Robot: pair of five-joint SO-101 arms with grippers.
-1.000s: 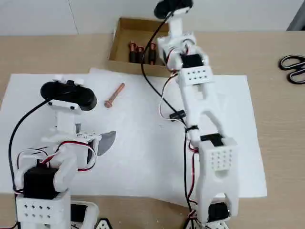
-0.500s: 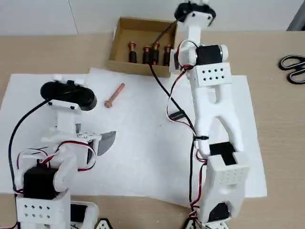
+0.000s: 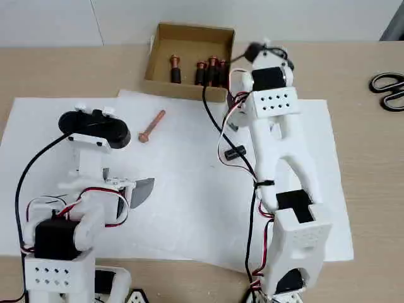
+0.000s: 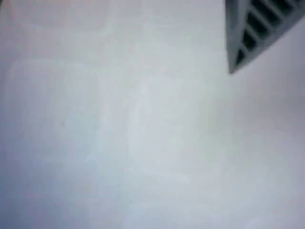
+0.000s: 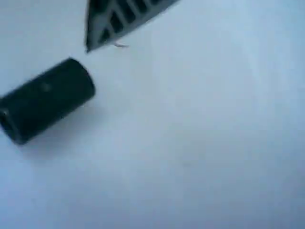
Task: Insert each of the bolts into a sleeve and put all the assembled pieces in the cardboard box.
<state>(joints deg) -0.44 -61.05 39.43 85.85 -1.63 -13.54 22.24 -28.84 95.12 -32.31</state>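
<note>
Four assembled pieces (image 3: 201, 72) are sitting side by side in the cardboard box (image 3: 183, 90), which is standing at the far edge of the white sheet (image 3: 189, 214). One copper bolt (image 3: 152, 126) is lying bare on that sheet, near the box and just ahead of the left arm. One black sleeve (image 5: 45, 100) is lying on its side on the same sheet, close under the right gripper (image 5: 119, 21) and untouched by it.

Judging by this layout, the last pair is waiting to be joined: the bolt is lying on the left arm's side and the sleeve on the right arm's, so each arm is probably being kept near its own part.

The left gripper (image 3: 126, 179) is hanging low over plain sheet with its fingers spread wide, grasping nothing and touching nothing. Whether the right gripper is released or clenched cannot be told; it is carrying nothing visible.

Scissors (image 3: 388, 88) are lying on the wooden table (image 3: 63, 69), well apart from everything.
</note>
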